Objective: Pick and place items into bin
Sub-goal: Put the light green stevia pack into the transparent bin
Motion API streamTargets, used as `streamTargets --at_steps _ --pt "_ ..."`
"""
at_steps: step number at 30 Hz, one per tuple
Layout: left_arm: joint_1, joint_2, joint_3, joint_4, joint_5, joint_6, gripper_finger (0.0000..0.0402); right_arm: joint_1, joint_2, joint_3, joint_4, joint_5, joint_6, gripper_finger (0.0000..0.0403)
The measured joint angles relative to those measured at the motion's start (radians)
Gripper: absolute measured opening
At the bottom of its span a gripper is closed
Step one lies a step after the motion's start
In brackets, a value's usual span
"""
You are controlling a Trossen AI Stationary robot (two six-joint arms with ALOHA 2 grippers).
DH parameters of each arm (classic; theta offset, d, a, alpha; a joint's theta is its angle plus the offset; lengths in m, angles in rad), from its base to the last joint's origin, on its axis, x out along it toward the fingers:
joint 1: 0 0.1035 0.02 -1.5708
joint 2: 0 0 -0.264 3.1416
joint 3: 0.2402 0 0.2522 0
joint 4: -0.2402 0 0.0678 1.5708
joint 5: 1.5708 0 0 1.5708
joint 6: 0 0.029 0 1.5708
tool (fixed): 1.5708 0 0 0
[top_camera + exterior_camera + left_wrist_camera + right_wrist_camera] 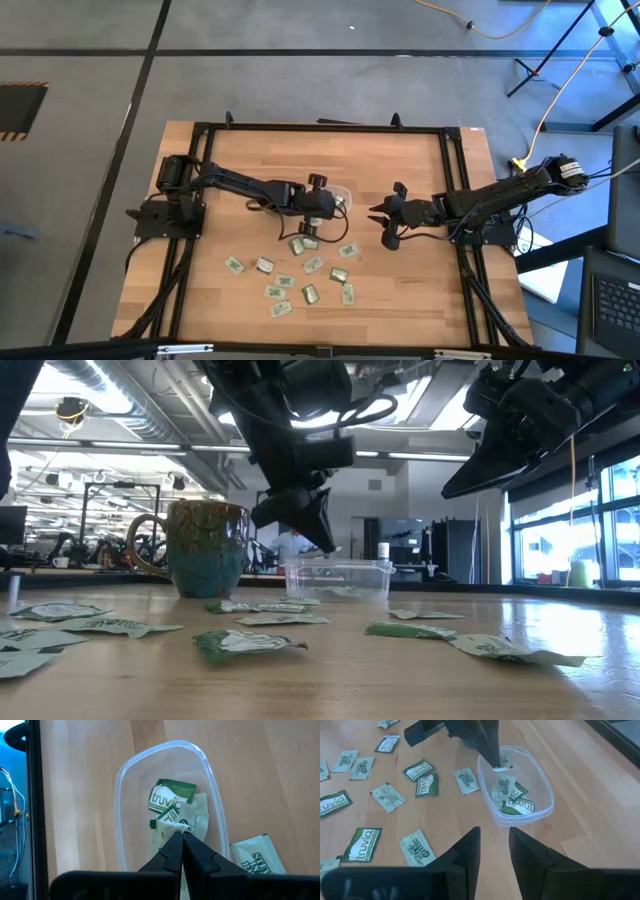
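Left claw (496, 764) clenched on packet (503, 767) above bin (540, 777), positioned for release; right claw (494, 851) released, waiting nearby.

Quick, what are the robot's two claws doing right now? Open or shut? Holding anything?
Left gripper: shut on a white packet, above the clear bin.
Right gripper: open, holding nothing, hanging over the table.

Clear bin (546, 805) with several packets (510, 795) inside; more packets flat around it.
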Motion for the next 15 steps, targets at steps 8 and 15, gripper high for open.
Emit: streamTargets --at_steps 8,15 --pt "0.000 0.000 0.000 -0.004 0.004 -0.009 0.0017 0.000 0.000 0.000 0.000 0.000 0.000 0.0106" --pt "0.000 0.000 0.000 -0.008 0.005 -0.010 0.0024 0.000 0.000 0.000 0.000 0.000 0.000 0.0106"
